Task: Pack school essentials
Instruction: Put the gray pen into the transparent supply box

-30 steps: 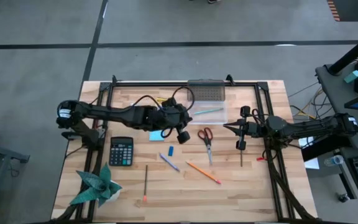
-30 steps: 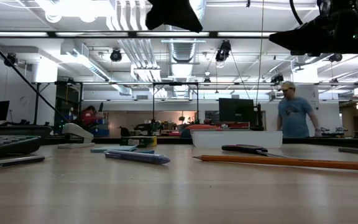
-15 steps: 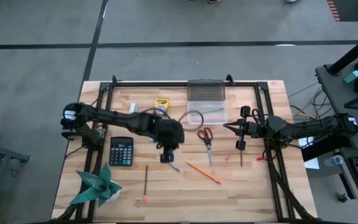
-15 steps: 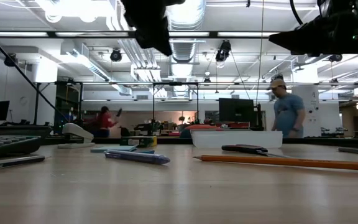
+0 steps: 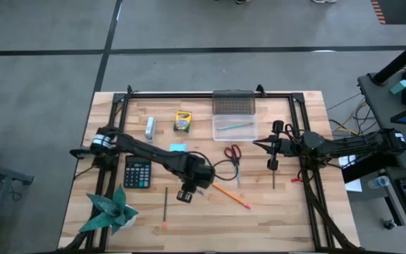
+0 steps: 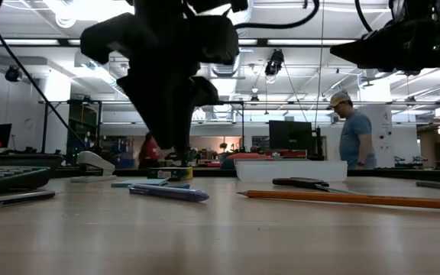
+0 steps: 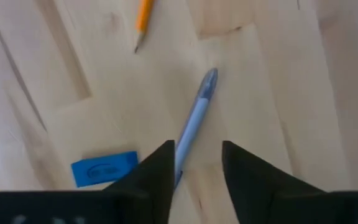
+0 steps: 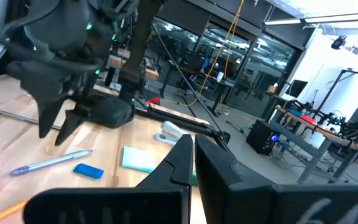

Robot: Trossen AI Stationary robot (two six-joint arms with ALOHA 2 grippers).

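Off-task items around the left claw

A black calculator [image 5: 137,171] lies near the claw, on its arm-base side; a green folded-paper plant [image 5: 108,209] sits beyond it at the table's near corner. A white stapler [image 5: 149,127] lies well apart toward the far edge. Behind the table, a person in a blue shirt [image 6: 355,139] stands in the room.

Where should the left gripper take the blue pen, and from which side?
Mid-barrel, from straight above. The blue pen lies flat on the table with its barrel running between the fingers of the left gripper, which hangs over it with a gap between them. The blue eraser lies beside it, so a narrow pinch across the barrel would likely clear it.
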